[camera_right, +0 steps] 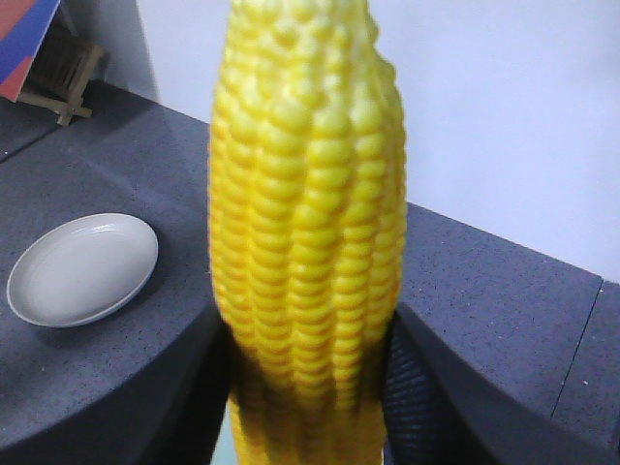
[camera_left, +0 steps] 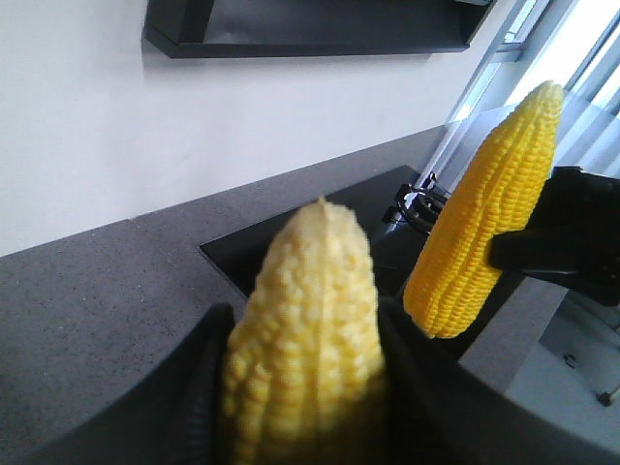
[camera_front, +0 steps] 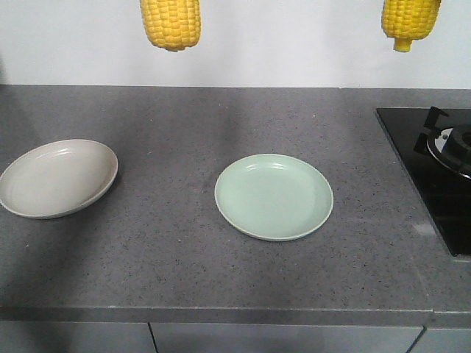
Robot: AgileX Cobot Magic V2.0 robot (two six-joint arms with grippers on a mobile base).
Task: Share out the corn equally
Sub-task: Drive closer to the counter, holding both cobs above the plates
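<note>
Both cobs hung lengthwise upright, well above the grey counter (camera_front: 184, 243). The left cob (camera_front: 171, 22) hung left of and above the green plate (camera_front: 274, 196), the right cob (camera_front: 409, 20) above the black hob (camera_front: 430, 173), stalk end down. Each sat squeezed between its gripper's dark fingers: the left gripper (camera_left: 310, 387) and the right gripper (camera_right: 308, 387). A beige plate (camera_front: 57, 179) lay left of the green one, before a white wall.

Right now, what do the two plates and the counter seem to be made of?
Green plate: probably plastic or melamine, smooth matte, soft highlights. Beige plate: similar look, faint sheen on its rim; ceramic is possible. Counter: speckled grey stone or composite, dull finish.
</note>
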